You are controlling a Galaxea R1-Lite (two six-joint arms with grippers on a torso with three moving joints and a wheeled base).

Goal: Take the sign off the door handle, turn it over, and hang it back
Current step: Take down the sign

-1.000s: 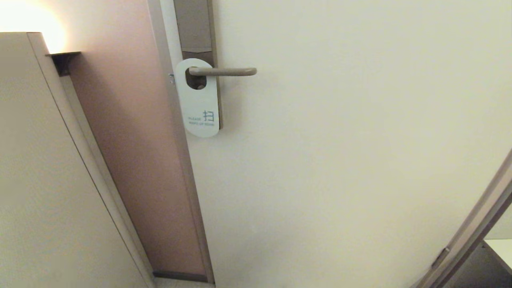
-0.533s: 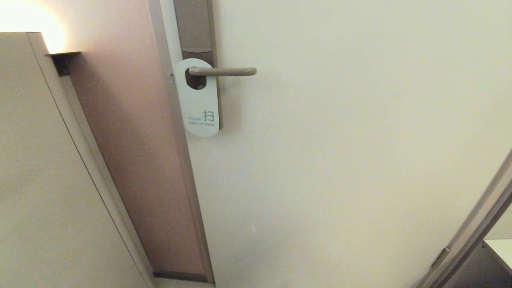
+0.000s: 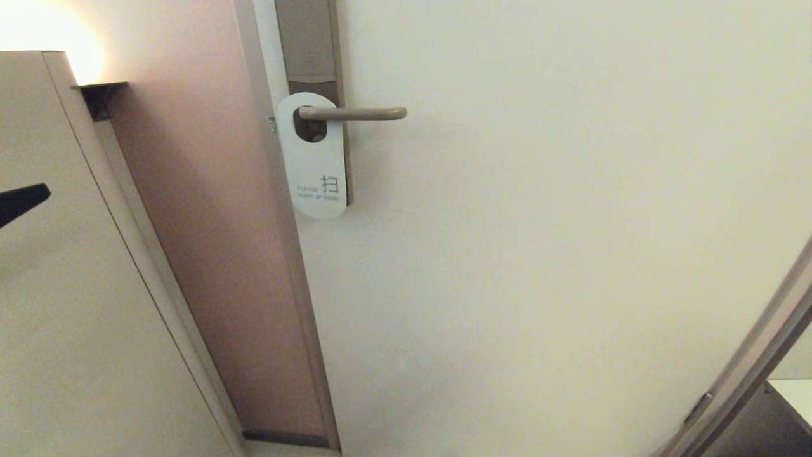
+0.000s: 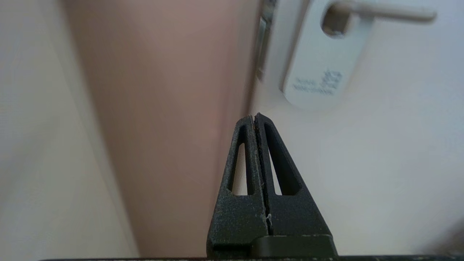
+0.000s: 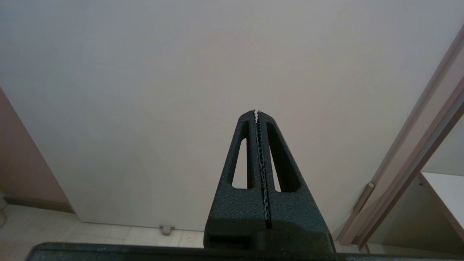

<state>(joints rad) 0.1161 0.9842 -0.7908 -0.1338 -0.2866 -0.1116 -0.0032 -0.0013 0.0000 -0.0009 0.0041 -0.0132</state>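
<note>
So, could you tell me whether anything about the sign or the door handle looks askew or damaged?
Nothing stands out. The sign hangs straight from the door handle, white side out, with no visible damage. The left gripper, jaws shut, is apart from it.

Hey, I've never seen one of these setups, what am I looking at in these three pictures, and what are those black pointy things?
This is a two-armed robot facing a cream door. One picture looks forward from its head; the other two come from cameras on each wrist.

The black wedges are its hands, both shut and holding nothing. The left hand points toward the white round-ended door sign, which hangs by its hole on the slim bronze-grey lever handle. In the head view, that hand's tip shows at the left edge. The right hand faces bare door, low near the tiled floor.

The sign shows its white side with a dark character.
</note>
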